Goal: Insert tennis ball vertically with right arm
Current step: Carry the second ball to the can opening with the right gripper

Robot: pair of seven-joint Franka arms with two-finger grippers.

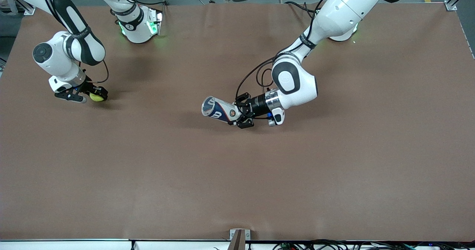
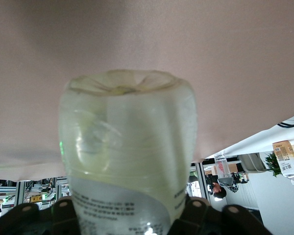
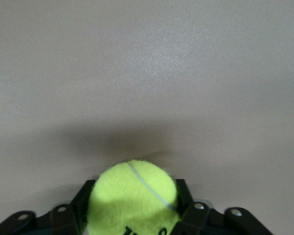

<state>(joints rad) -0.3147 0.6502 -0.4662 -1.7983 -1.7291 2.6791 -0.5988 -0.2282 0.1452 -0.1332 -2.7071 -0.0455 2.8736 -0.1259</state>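
1. The right gripper point(image 1: 90, 95) sits low at the right arm's end of the table point(image 1: 237, 190). Its two fingers pinch a yellow-green tennis ball point(image 1: 97, 97) between them. In the right wrist view the ball point(image 3: 133, 198) fills the gap between the dark fingers point(image 3: 186, 200), with bare table surface ahead of it.

2. The ball appears to rest at or just above the tabletop; I cannot tell whether it is lifted clear.

3. The left gripper point(image 1: 240, 113) is near the middle of the table, clamped around the closed end of a clear tennis ball can point(image 1: 219, 110). The can is tilted, nearly lying over, with its open mouth pointing toward the right arm's end.

4. In the left wrist view the can point(image 2: 127, 147) stretches away from the fingers point(image 2: 193, 213), which press against its sides.

5. Risks, as I judge them:
   - The ball is round and fuzzy; a grip off its centre could let it squirt out during the lift.
   - The can is not upright, so a vertical drop would miss the mouth or hit the rim unless the left arm stands it up first.
   - The can wall is thin; squeezing may deform the mouth, and the ball could jam.
   - The ball and can are well apart, so the carry is long.
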